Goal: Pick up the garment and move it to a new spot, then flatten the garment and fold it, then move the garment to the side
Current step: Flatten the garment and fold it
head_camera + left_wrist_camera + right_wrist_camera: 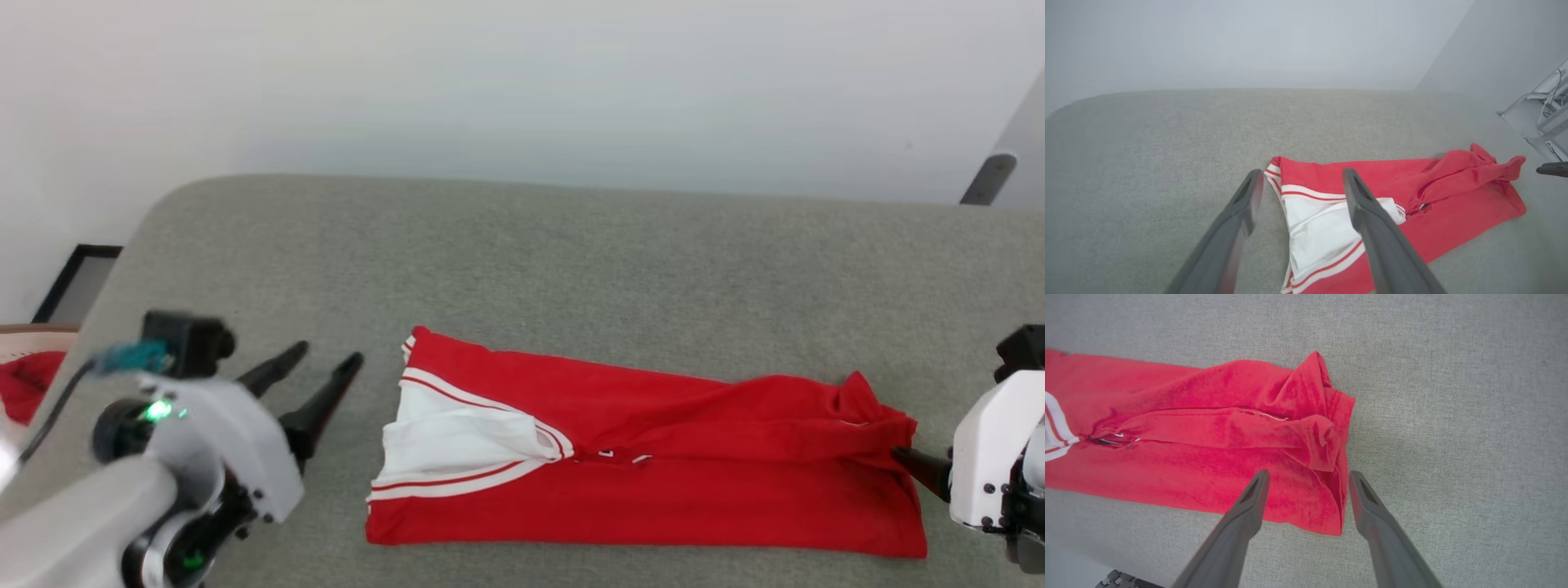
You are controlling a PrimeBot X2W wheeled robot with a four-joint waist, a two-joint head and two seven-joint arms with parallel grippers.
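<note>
Garment (653, 490): red, folded, flat on gray pad (571, 261).
L gripper (329, 353): open, empty, beside it.
R gripper (1309, 473): open, empty, at other end.

matt red cloth garment (653, 498) on rough grey woven fabric surface (571, 261)

Right end effector (918, 467) partly off-frame

A grey fabric surface (571, 245) with a rounded corner sits before a plain pale wall (522, 82).
</note>
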